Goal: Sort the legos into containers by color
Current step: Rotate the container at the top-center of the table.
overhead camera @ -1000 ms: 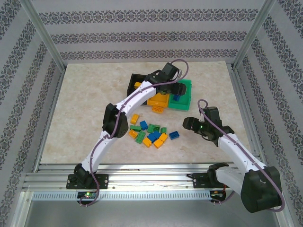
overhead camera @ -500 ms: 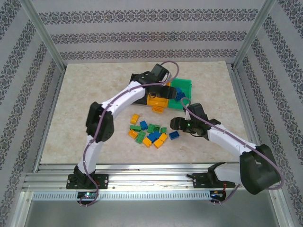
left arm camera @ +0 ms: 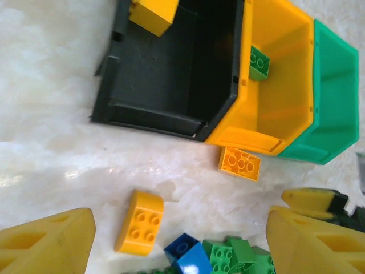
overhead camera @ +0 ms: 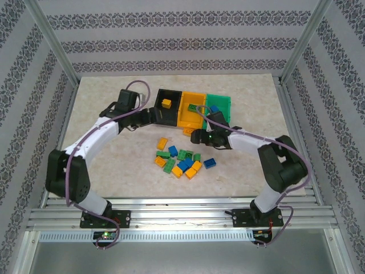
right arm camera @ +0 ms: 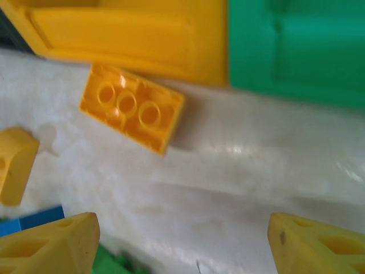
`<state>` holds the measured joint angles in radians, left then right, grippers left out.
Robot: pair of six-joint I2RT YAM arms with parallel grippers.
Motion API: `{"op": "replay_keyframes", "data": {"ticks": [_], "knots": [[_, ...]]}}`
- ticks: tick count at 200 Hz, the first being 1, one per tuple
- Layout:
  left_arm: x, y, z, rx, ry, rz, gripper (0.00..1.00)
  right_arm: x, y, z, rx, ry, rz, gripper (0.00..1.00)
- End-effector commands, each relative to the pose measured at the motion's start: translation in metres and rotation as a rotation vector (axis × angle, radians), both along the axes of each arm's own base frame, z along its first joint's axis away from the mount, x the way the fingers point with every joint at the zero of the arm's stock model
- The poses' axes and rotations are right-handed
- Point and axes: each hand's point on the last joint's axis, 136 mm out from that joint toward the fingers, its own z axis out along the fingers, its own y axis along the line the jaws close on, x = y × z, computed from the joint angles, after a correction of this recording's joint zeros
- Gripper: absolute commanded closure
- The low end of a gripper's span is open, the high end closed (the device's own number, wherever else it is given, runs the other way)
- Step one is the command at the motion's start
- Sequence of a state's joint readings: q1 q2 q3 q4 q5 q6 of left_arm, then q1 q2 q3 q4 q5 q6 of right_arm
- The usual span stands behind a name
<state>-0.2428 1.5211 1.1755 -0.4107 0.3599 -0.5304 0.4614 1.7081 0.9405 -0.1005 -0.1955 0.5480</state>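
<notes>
Where the table lies nearest the arm bases, I see the loose legos (overhead camera: 183,161) clustered together. Beyond them, the right gripper (right arm camera: 182,220) and the left gripper (left arm camera: 179,216) both stand wide open, holding nothing. One orange brick (right arm camera: 132,107) lies just before the containers (left arm camera: 245,134), joined black, orange, green. A yellow brick (overhead camera: 166,103) sits in the black one.
</notes>
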Motion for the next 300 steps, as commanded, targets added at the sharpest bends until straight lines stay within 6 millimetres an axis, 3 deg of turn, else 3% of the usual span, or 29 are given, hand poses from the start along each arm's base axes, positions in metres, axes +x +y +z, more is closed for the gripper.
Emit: {"op": "replay_keyframes", "data": {"ticks": [1, 44, 109, 227, 281, 300], "knots": [[-0.014, 0.024, 0.012, -0.018, -0.031, 0.021, 0.21, 0.024, 0.014, 0.006, -0.014, -0.056, 0.019, 0.22], [-0.033, 0.061, 0.011, 0.019, -0.01, 0.059, 0.2, 0.043, 0.029, -0.003, -0.022, -0.021, 0.05, 0.22], [-0.049, 0.079, -0.006, 0.024, 0.039, 0.038, 0.19, 0.058, 0.032, -0.015, -0.104, -0.031, 0.059, 0.22], [-0.042, 0.088, -0.023, -0.048, 0.081, 0.053, 0.19, 0.036, 0.061, -0.041, -0.254, 0.007, 0.199, 0.27], [-0.046, 0.088, -0.024, -0.04, 0.086, 0.05, 0.2, 0.037, 0.079, -0.032, -0.207, -0.012, 0.195, 0.46], [-0.046, 0.088, -0.021, -0.039, 0.077, 0.047, 0.2, 0.037, 0.08, -0.026, -0.197, -0.022, 0.188, 0.58]]}}
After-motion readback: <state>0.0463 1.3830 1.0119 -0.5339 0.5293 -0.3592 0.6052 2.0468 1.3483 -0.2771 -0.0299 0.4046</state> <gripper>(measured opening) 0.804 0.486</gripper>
